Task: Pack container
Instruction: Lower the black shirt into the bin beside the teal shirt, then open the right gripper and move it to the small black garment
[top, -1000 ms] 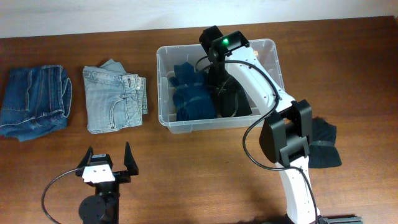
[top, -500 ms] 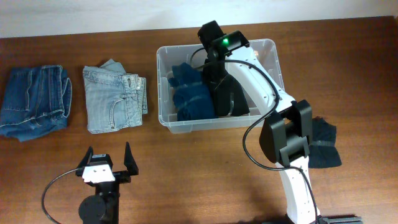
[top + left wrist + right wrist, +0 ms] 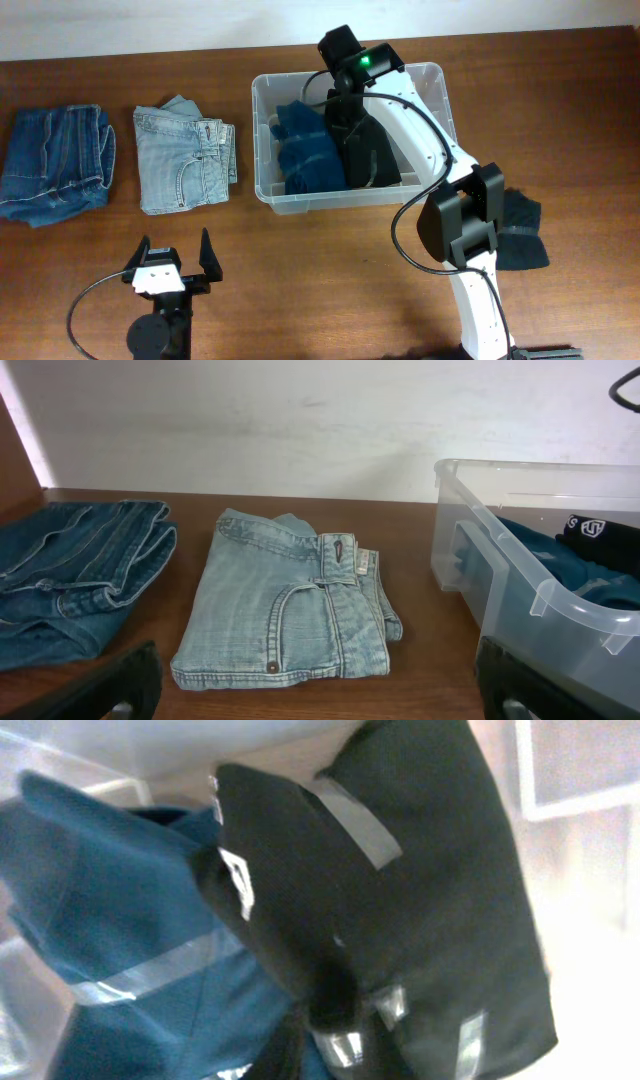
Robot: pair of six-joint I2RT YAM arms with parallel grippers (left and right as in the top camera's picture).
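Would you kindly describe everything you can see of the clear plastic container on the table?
The container is a rectangular tub of clear plastic with rounded corners and a projecting rim. It has no lid and stands upright on the brown wooden table. Toward its left side it holds a folded dark blue garment, and beside that lies a black garment. The right arm reaches in from above, over the black garment. Folded light jeans lie apart from it, to its left.
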